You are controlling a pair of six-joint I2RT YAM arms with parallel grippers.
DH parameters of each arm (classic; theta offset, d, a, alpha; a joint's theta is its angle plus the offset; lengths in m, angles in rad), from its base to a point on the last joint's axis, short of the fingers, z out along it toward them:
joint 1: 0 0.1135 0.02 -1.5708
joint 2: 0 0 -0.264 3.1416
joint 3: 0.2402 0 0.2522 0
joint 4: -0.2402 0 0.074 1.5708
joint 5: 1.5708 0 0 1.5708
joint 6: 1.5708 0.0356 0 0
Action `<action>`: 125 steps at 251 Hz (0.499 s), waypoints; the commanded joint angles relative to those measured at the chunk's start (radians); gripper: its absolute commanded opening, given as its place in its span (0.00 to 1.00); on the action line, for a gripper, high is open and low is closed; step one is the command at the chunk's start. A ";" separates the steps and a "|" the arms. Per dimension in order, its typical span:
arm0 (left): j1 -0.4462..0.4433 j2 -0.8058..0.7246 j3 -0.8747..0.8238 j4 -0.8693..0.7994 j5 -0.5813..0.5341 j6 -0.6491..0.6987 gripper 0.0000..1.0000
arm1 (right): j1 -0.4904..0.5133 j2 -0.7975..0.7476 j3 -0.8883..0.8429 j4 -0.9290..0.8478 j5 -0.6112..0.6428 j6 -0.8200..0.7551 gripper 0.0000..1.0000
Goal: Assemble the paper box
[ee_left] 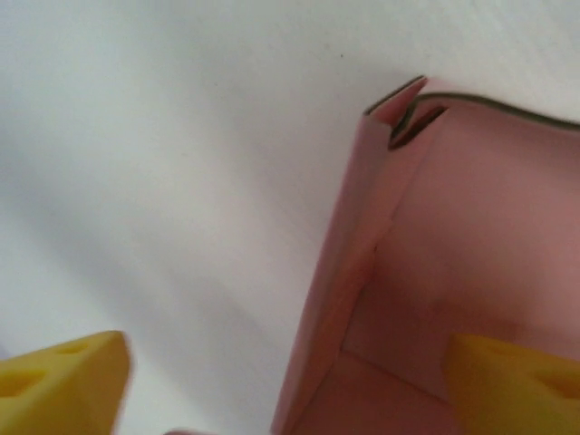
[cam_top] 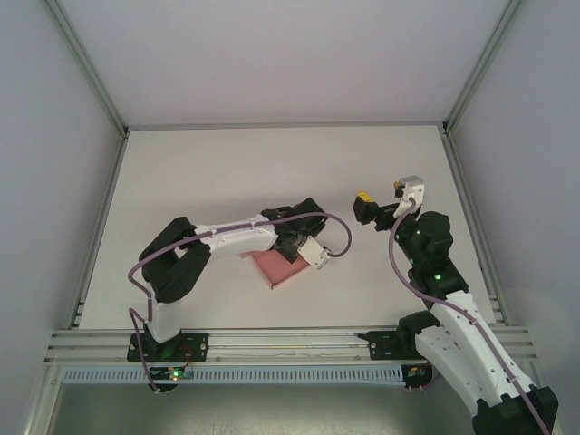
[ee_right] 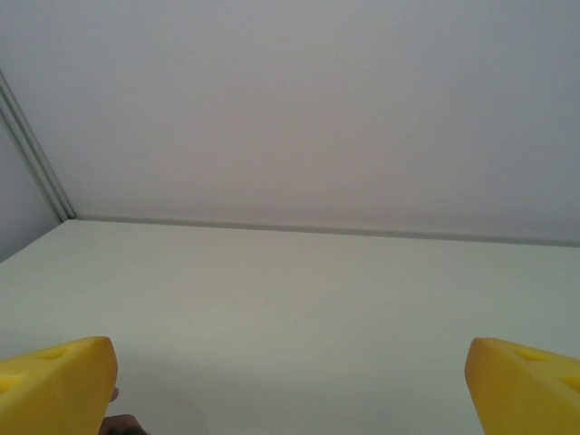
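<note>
Judged mid side-wall forming. Found left gripper (ee_left: 288,385) spread astride a raised wall of the paper box (ee_left: 453,254), at the box's far side; right gripper (ee_right: 290,390) spread, empty. Next: regrip wall, tuck corner tab.

Worktop (cam_top: 227,172): flat, plain white, matte, rectangular, wider at the near edge than the far in the top view. Tone is even, with soft grey shadow around the middle.

One item lies directly on it: paper box (cam_top: 275,270), pink thin card. It sits near the centre, a little left of the midline and closer to the near edge than the far. It lies skewed, one corner pointing toward the near edge; its far side is covered from above.

Left wrist view: the box is open-topped, with side walls standing upright. A folded flap at one corner shows a small gap. White worktop runs left of the wall.
</note>
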 commanded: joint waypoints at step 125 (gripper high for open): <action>0.068 -0.425 -0.004 0.035 0.023 -1.007 1.00 | -0.014 0.376 0.220 -0.201 -0.689 -0.571 0.98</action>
